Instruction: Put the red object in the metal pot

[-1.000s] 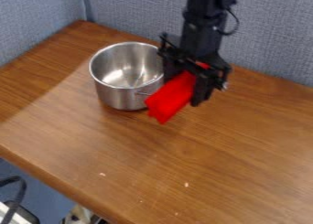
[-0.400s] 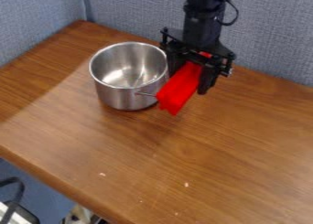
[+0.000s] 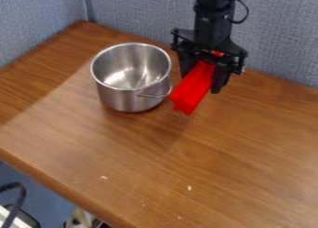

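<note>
pot (image 3: 130,77): on table (image 3: 155,157), left of block | block (image 3: 192,88): in pincer (image 3: 205,68)

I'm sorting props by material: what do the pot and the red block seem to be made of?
The pot looks like polished steel, given its silvery shine. The red block could be plastic or painted wood; its even colour doesn't settle it.

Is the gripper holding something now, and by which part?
Yes, the gripper holds the red block by its upper end; the lower end sticks out.
</note>
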Tool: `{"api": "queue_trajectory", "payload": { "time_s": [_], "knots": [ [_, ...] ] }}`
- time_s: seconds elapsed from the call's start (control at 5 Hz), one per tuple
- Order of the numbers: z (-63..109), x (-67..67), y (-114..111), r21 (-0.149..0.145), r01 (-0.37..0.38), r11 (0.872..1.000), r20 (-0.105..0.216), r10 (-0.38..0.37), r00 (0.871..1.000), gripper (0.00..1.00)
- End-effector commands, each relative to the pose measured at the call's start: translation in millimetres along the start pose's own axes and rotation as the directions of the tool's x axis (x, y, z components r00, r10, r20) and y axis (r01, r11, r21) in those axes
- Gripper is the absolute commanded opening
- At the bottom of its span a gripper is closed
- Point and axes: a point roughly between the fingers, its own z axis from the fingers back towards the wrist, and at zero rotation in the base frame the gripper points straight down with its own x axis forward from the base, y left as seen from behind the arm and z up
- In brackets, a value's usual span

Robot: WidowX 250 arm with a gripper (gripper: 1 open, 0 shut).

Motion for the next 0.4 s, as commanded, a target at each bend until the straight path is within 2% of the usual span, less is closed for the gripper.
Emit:
{"api": "queue_trajectory", "payload": {
  "time_s": [0.0,0.2],
  "knots": [
    [11.0,16.0,2.2,-0.027,-0.003,1.000,0.069,0.005,0.998,0.00],
    [11.5,22.1,-5.3,-0.057,0.012,0.998,0.093,-0.007,0.996,0.00]
  ]
}}
